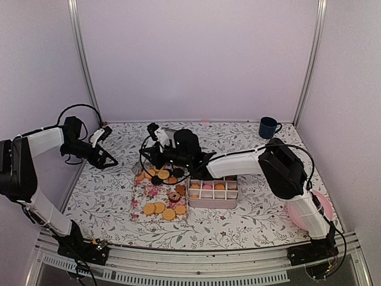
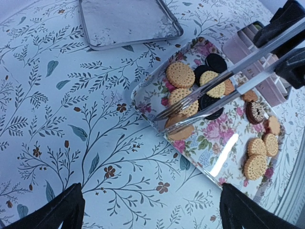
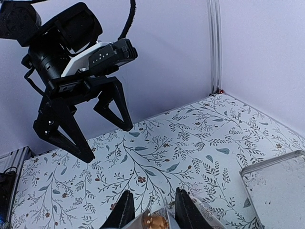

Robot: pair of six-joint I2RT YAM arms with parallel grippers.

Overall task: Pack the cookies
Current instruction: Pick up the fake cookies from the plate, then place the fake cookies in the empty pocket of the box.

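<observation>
On the flowered table you see the floral tray just beside the divided box. Your left gripper hangs in the air, jaws wide apart. Your right gripper clamps the tongs. Their tips are at the cookies on the tray, and some cookies lie in the box.

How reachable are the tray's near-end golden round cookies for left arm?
Probably yes: left pincer hangs open beside the floral tray; the clear plastic tongs in the right pincer work its far end, off those golden round cookies.
</observation>
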